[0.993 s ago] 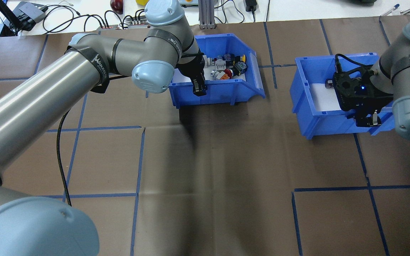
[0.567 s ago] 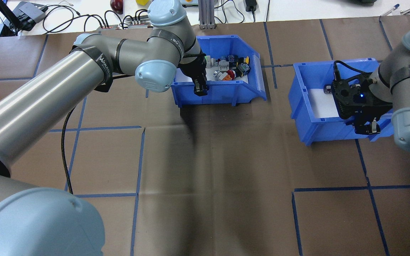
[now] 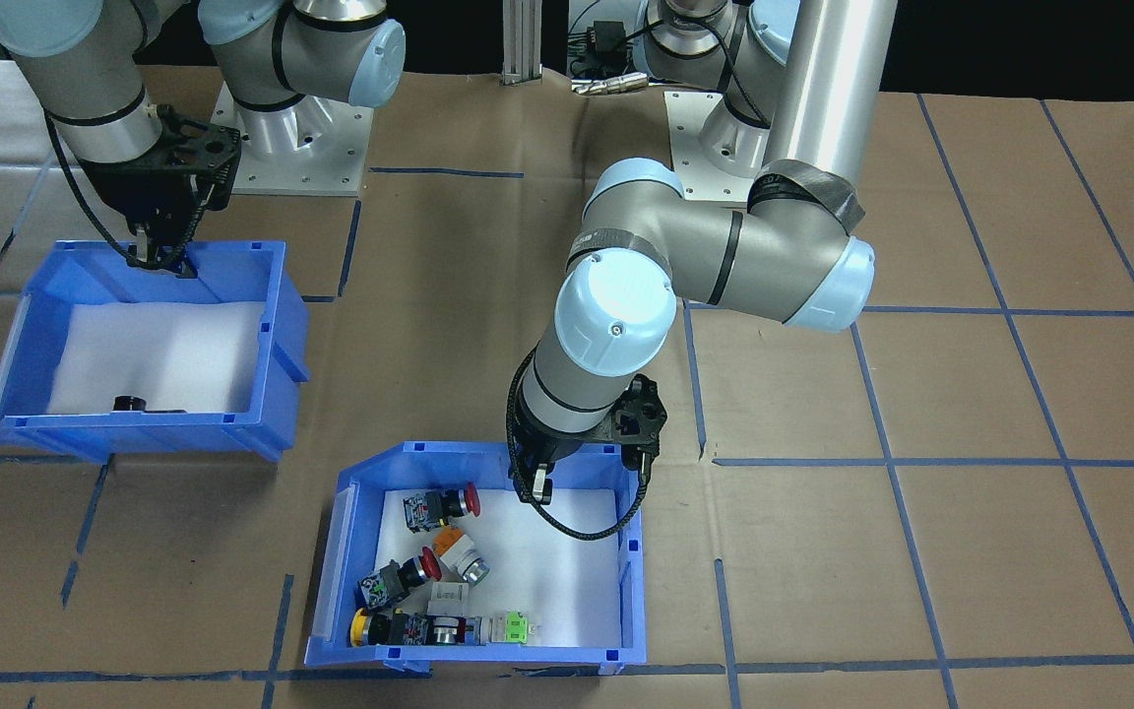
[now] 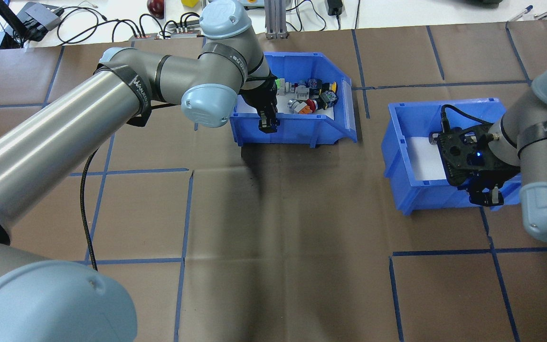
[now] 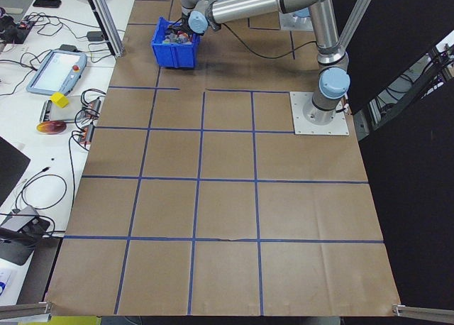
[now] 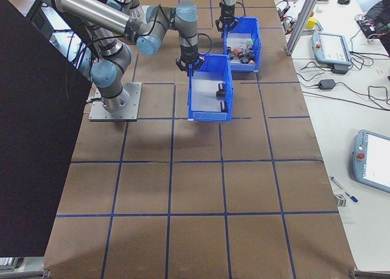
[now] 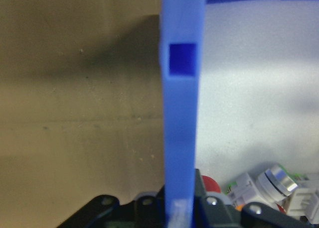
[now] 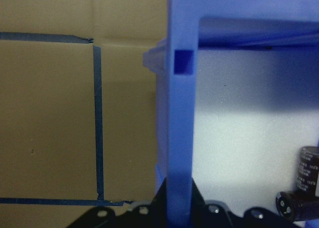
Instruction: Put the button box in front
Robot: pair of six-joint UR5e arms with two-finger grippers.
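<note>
Open brown table [image 4: 292,247] is stretching wide on the robot's side of 2 blue bins. The button box [image 4: 302,128] is sitting at the far edge with the left gripper [image 4: 268,124] clamping its near wall, while the second bin [image 4: 406,180], pinched by the right gripper [image 4: 487,198], is leaving a clear lane between them.

The button box [image 4: 297,128] is a blue plastic bin with a white foam liner and one sloped, cut-away side. It sits upright on the desk [image 4: 273,228], far from the robot's base, with its low side facing the other blue bin. Red, yellow, green and orange push-buttons [image 3: 429,581] lie jumbled inside, bunched toward that low side.
</note>
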